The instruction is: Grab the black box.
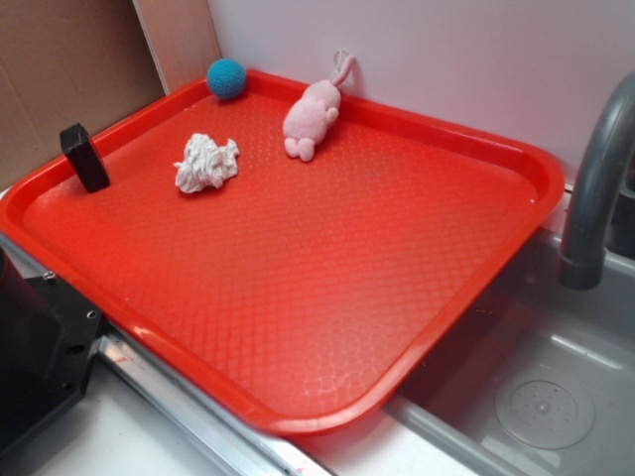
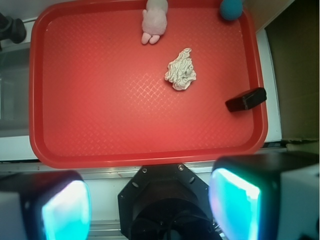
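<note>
Red tray (image 1: 327, 327) over a sink (image 1: 556, 397): teal ball (image 1: 226, 77) at 11 o'clock, pink plush toy (image 1: 313, 117) at 12, crumpled white cloth (image 1: 206, 163) at 10; grey faucet (image 1: 595, 188).

A red tray (image 1: 397, 297) lies across the sink edge. The black box (image 1: 84, 157) stands tilted by its left rim, near a crumpled white cloth (image 1: 206, 163). A teal ball (image 1: 226, 78) and pink plush toy (image 1: 314, 117) sit at the back, a grey faucet (image 1: 595, 188) right

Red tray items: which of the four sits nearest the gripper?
The small matte black box, at the tray's near right rim in the wrist view; the others lie farther up the tray.
</note>
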